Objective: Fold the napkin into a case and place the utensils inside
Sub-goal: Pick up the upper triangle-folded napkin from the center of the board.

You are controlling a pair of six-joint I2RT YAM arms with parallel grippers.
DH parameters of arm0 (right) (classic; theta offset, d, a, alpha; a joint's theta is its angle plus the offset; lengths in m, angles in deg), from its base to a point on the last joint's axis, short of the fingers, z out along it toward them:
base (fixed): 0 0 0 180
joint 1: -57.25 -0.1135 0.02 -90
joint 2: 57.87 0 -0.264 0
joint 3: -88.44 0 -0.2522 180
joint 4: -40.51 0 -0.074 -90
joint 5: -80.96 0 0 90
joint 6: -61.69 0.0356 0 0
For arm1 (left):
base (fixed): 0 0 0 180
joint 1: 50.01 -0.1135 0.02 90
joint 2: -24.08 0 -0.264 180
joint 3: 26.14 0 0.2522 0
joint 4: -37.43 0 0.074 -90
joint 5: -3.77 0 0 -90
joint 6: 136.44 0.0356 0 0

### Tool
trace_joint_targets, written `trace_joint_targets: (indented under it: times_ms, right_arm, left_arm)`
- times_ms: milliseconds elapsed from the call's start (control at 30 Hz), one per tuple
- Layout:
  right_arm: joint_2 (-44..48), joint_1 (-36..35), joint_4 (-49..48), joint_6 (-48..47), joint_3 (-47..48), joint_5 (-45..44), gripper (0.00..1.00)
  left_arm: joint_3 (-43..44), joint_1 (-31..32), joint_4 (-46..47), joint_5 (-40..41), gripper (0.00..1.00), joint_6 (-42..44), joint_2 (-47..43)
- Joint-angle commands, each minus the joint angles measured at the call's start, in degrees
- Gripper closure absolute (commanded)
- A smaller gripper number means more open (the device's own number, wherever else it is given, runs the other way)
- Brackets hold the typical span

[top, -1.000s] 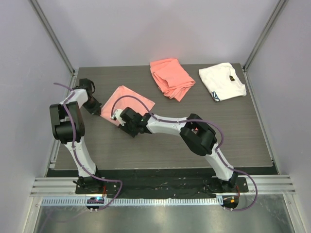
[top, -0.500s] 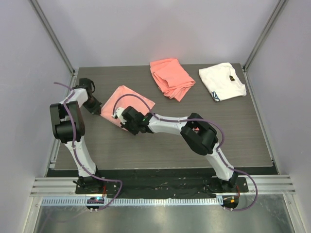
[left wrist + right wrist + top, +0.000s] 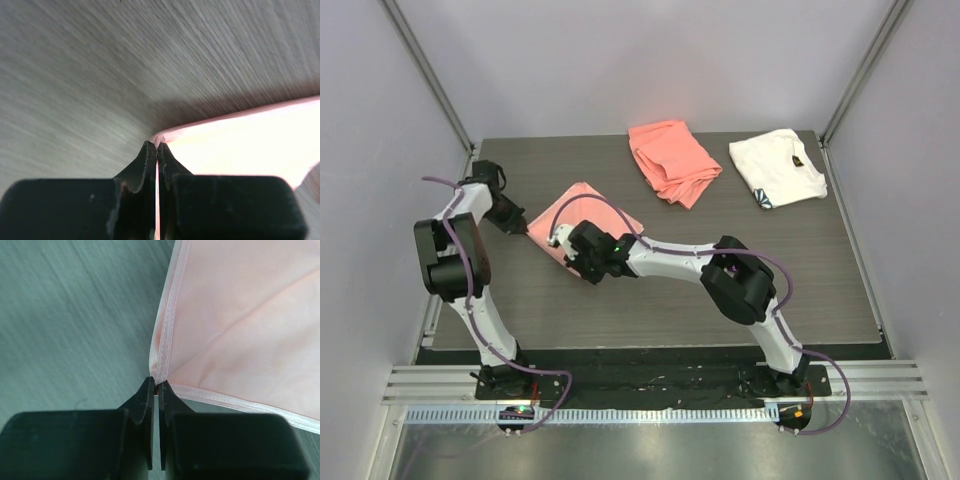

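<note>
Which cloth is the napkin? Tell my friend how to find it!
Look at the left side of the dark table. The napkin lies there, pinched by the left gripper and the right gripper. It is thin, glossy and paler than the thicker coral cloth, and not white like the white cloth at the back.

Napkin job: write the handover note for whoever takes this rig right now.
Left gripper: jaws shut on the napkin's left corner.
Right gripper: jaws shut on the napkin's near corner.
Napkin: spread on the left part of the table, not yet a case.
Utensils: not in view.
Done: both corners gripped.
Left: fold the case, then find the utensils and put them inside.
</note>
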Motion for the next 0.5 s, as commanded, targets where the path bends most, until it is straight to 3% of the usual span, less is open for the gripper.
trace_joint_targets:
  times_ms: [0,267,467]
  right_arm:
    - [7.3,-2.0,2.1,4.3,-0.4,2.8,0.99]
    - [11.0,-5.3,2.3,10.2,-1.5,5.2,0.99]
    - [13.9,-7.7,0.9,15.4,-0.9,11.3,0.99]
  left_arm:
    - [-2.3,-1.2,-0.1,-1.6,1.00,-1.4,-9.1]
    - [-10.8,-4.1,-0.3,-3.9,1.00,-1.9,-20.7]
    - [-12.7,-9.9,-2.7,-5.1,1.00,-1.5,-30.3]
